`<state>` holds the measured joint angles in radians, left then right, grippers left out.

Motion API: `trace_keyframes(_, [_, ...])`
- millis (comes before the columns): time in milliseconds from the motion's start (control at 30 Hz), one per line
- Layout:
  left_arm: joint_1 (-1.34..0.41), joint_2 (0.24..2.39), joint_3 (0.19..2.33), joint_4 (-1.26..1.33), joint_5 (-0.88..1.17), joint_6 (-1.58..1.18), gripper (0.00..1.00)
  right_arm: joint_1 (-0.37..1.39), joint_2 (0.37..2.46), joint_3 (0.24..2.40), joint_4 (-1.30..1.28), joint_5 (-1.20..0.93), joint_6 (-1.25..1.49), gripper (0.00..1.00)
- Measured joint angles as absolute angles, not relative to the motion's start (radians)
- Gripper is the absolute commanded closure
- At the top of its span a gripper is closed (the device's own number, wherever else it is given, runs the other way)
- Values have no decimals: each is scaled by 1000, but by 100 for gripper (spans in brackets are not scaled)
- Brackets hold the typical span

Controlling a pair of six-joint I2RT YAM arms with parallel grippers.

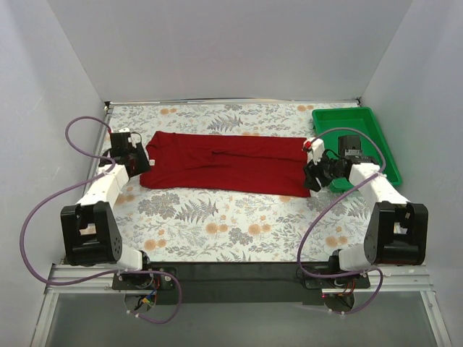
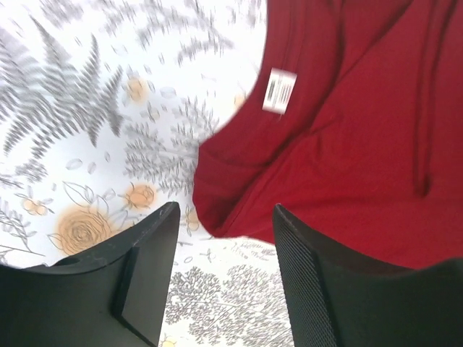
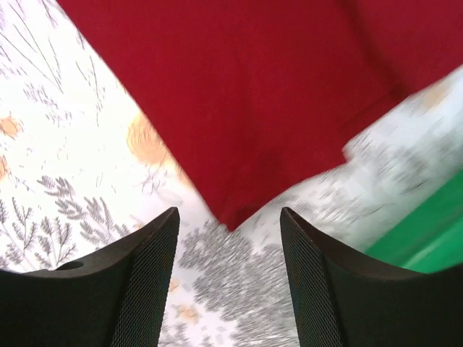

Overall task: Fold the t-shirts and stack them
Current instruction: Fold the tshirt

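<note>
The left arm (image 1: 101, 189) and right arm (image 1: 380, 184) have white links, bulky black joints and black bases. A purple cable (image 1: 23, 231) loops along each. The fingers (image 2: 311, 289) are black, finely textured.

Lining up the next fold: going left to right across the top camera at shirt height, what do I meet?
The left gripper → dark red t-shirt → right gripper → green tray.

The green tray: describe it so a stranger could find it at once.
Start at the fern-and-flower tablecloth and go to its far right corner, past the right gripper. The green tray lies there, a shallow rimmed rectangle, the only bright green thing near the dark red t-shirt.
</note>
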<state>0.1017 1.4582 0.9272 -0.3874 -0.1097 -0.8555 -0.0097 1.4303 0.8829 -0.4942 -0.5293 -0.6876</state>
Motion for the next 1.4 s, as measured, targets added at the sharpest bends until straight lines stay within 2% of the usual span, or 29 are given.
trace_keyframes(200, [102,1350,971,-389,-118,-938,42,134,1449,1086,-530,-633,-848,44])
trace_keyframes(300, [103,1254,937,-364,-83,-975,38,311,1527,1170,-530,-662,-926,46])
trace_keyframes(467, [102,1082,817,-342,-67,-1020,31,638,1792,1414,-441,-559,-891,49])
trace_keyframes(600, [103,1007,760,-331,-88,-1037,28,791,2079,1729,-365,-428,-831,50])
trace_keyframes(700, [103,996,758,-320,-99,-1037,28,833,2249,1914,-332,-339,-796,51])
trace_keyframes(833, [103,989,743,-299,-99,-1038,28,853,2386,2046,-327,-254,-771,50])
trace_keyframes(1400, [103,959,727,-283,-93,-1045,28,893,2470,2116,-279,-155,-731,56])
